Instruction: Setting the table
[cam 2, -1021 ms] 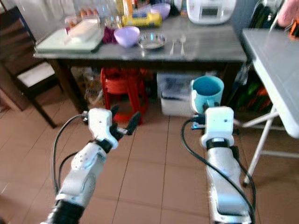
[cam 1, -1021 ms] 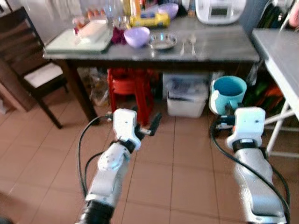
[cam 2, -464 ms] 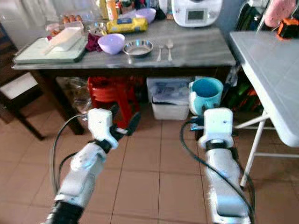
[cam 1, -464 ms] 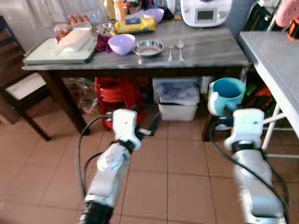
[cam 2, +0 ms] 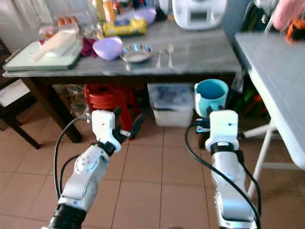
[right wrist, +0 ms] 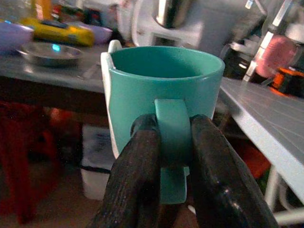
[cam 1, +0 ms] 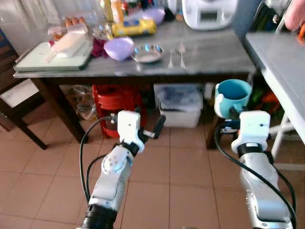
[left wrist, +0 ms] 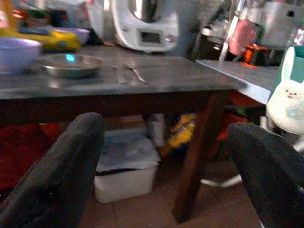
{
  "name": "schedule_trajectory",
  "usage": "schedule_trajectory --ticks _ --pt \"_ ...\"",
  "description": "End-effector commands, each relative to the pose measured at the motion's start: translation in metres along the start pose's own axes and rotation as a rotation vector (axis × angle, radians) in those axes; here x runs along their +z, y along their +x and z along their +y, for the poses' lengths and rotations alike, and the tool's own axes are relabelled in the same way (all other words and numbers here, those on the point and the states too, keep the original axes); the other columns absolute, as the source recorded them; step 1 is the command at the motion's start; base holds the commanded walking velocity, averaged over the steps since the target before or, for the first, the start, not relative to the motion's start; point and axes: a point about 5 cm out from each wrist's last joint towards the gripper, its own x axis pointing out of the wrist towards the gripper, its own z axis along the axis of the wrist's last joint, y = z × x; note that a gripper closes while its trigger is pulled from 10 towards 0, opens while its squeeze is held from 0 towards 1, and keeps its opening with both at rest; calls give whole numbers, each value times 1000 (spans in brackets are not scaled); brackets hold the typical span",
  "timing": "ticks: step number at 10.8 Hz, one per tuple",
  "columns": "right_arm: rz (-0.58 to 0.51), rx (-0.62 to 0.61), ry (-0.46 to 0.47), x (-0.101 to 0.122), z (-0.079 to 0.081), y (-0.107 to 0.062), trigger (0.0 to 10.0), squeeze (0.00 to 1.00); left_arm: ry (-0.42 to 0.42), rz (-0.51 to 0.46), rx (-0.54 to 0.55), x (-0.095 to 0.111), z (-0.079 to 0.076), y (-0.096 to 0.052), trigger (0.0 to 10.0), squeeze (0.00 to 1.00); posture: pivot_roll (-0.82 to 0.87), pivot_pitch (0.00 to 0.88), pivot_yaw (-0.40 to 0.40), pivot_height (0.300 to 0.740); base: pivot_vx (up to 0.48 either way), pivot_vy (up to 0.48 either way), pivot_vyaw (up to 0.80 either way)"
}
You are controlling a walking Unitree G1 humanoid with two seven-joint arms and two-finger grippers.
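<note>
a long grey-topped table on dark legs (cam 1: 214, 50) stands ahead, carrying a lilac plastic bowl (cam 1: 119, 47), a shallow steel dish (cam 1: 147, 53) and two metal spoons (cam 1: 176, 50). the right gripper (right wrist: 171, 156) pinches the handle of a teal ceramic mug (right wrist: 164, 95), held upright above the tiled floor. the left gripper (left wrist: 166, 156) is spread wide, holding nothing.

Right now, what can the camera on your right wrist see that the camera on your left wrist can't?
The right wrist view shows the right gripper pinching the handle of the teal mug, with its hollow inside. The left wrist view shows the open left gripper, a white storage box under the table and the mug's bunny face. Both share the grey table, steel dish, purple bowl and white cooker.
</note>
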Motion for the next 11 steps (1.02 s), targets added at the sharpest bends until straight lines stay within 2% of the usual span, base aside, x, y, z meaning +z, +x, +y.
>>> schedule_trajectory --ticks 1,11 --pt "-30 26 15 6 8 1 10000 0 17 14 26 -1 10 -4 10000 0 -177 90 72 740 319 0 431" --pt "-52 4 20 12 4 3 10000 0 28 -19 10 9 4 4 10000 0 -186 85 80 740 313 0 0"
